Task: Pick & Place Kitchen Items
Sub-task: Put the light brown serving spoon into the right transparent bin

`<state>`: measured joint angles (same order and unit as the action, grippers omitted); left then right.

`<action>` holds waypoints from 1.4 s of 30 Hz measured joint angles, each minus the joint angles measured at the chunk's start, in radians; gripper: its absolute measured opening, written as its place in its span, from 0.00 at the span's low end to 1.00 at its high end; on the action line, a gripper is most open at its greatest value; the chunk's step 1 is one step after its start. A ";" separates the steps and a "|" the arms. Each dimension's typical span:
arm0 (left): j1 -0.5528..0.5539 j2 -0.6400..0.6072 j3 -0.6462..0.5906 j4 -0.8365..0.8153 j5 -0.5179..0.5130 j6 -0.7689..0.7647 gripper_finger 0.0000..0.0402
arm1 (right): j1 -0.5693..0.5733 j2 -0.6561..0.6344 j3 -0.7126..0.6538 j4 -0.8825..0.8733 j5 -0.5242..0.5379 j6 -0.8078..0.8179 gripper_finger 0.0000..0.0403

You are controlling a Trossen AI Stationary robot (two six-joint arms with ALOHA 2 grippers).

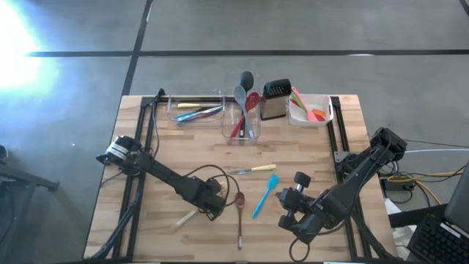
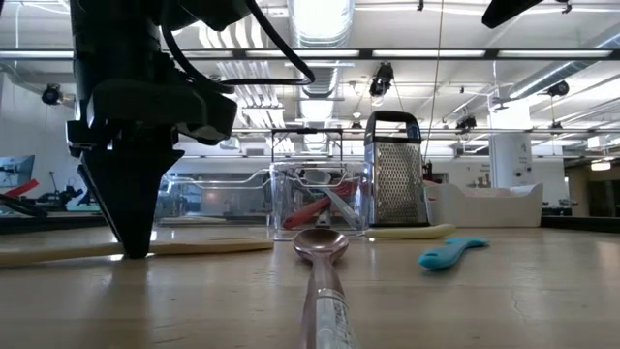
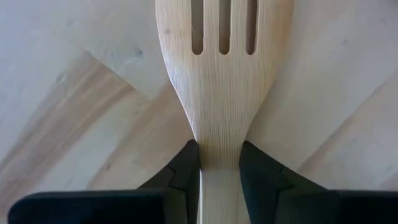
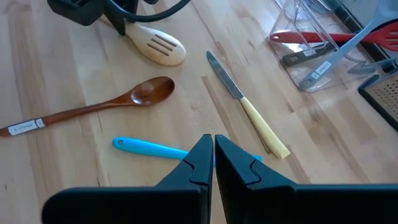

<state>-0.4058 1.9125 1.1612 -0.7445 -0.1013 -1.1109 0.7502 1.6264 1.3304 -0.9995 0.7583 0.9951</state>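
A pale wooden slotted spatula (image 3: 224, 74) lies flat on the table near the front left, its handle (image 1: 185, 217) pointing toward the near left corner. My left gripper (image 1: 213, 204) stands over it, pointing down, and is shut on it. A brown wooden spoon (image 1: 239, 213), a blue spatula (image 1: 265, 194) and a yellow-handled knife (image 1: 253, 170) lie loose on the table beside it. My right gripper (image 4: 213, 152) hangs shut with nothing in it above the blue spatula (image 4: 149, 148), to the right of the left gripper. My left gripper pinches the spatula's narrow neck (image 3: 219, 163), where the handle widens into the slotted blade, between its two fingers (image 3: 186, 171). The fingers come from above, pointing down, and lie across the spatula. The spatula rests flat on the table (image 2: 213, 246).
At the far edge stand a clear tub (image 1: 242, 121) holding several utensils, a steel box grater (image 1: 275, 99), a white tub (image 1: 311, 110) with orange-green tools, and a clear tray (image 1: 194, 110) with more utensils. Bare wood lies between these and the loose items.
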 joint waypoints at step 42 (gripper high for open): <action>0.269 -0.477 -0.003 0.285 -0.444 0.516 0.22 | 0.000 0.000 -0.014 0.011 0.001 0.002 0.02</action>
<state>-0.1363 1.4352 1.1580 -0.4593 -0.5448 -0.5948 0.7506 1.6264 1.3166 -0.9886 0.7590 0.9973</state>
